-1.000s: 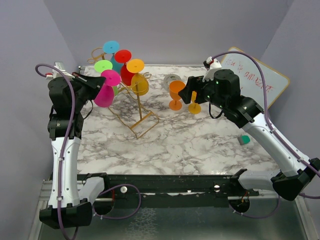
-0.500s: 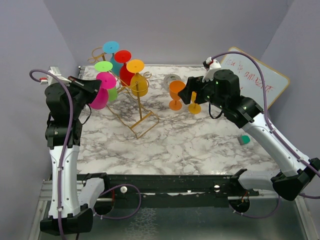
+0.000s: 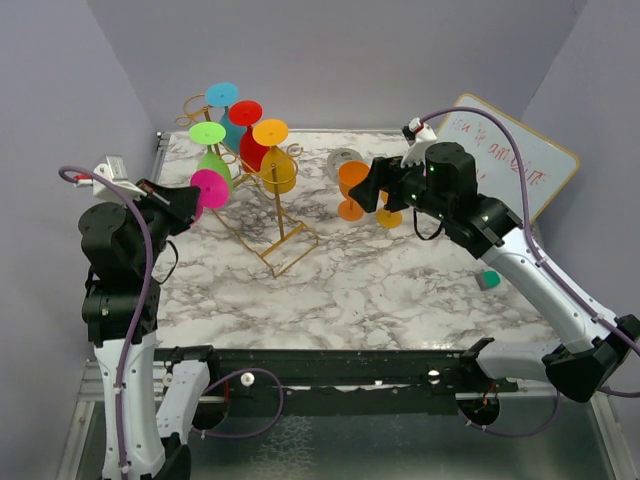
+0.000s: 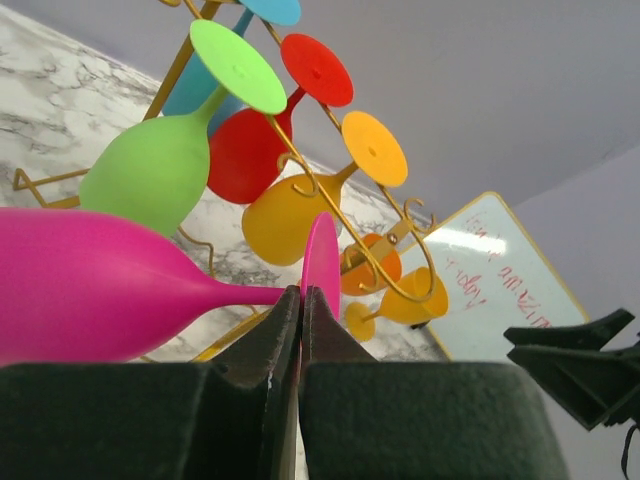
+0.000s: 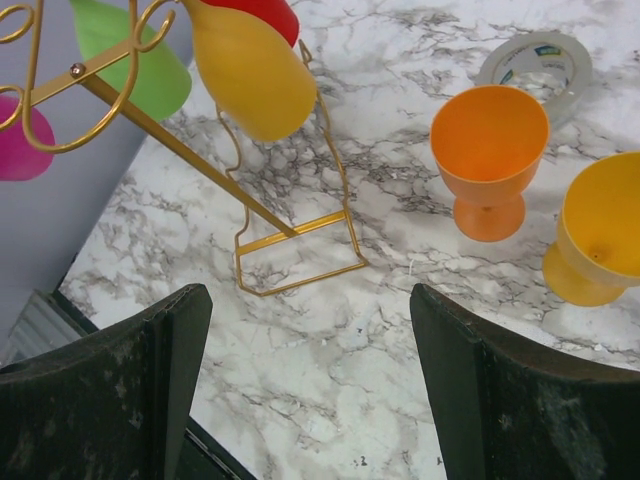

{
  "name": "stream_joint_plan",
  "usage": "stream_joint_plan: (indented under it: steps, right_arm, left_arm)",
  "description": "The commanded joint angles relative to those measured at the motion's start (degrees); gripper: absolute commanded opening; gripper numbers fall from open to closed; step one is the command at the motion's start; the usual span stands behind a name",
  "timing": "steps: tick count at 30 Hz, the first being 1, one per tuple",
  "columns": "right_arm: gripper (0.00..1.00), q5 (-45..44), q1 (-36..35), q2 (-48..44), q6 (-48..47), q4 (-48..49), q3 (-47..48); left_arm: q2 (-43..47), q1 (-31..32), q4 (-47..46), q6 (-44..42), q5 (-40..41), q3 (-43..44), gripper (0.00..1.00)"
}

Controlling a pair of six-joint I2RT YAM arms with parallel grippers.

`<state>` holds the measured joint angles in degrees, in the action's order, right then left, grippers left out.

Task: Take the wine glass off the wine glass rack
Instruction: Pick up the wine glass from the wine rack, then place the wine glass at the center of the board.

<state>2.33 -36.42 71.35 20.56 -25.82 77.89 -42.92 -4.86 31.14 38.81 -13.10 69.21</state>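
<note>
One glass in hand: your left pincer (image 4: 300, 297) pinches the magenta wine glass (image 3: 210, 188) by its stem, at 9 o'clock of the wine glass rack (image 3: 281, 228), apparently clear of the loops. Since 1 s ago it has slid toward 7 o'clock. Your right pincer (image 5: 305, 300) is spread, idle. Next: pass the glass to your right pincer.
</note>
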Motion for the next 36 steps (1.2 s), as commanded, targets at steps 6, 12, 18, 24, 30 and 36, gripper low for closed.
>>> stream_joint_plan:
  steps: [6,12,18,24,30,36]
  right_arm:
    - [0.86,7.32,-0.23,-2.52,8.04,7.59,-5.80]
    - [0.87,12.34,-0.26,-2.31,11.12,13.45,-7.56]
    - [0.88,19.95,-0.25,-1.00,14.53,20.01,-9.43]
    - [0.82,32.37,-0.31,0.40,20.80,31.59,-12.78]
    - [0.80,41.69,-0.51,3.89,30.58,41.66,-15.63]
    - [0.74,43.03,-2.19,5.47,31.63,41.90,-16.11]
  left_arm:
    - [5.46,-0.16,4.81,-7.68,-15.80,-4.50,0.00]
    - [5.41,-0.15,4.38,-9.00,-28.38,-7.77,0.00]
    - [5.99,-0.19,0.39,-9.85,-38.24,-10.21,0.00]
    - [6.37,-0.14,-8.11,-2.79,-43.30,-15.62,0.00]
    - [5.53,-0.13,-12.71,0.07,-44.03,-17.27,0.00]
    - [3.80,0.23,-15.77,2.67,-45.97,-17.00,0.00]
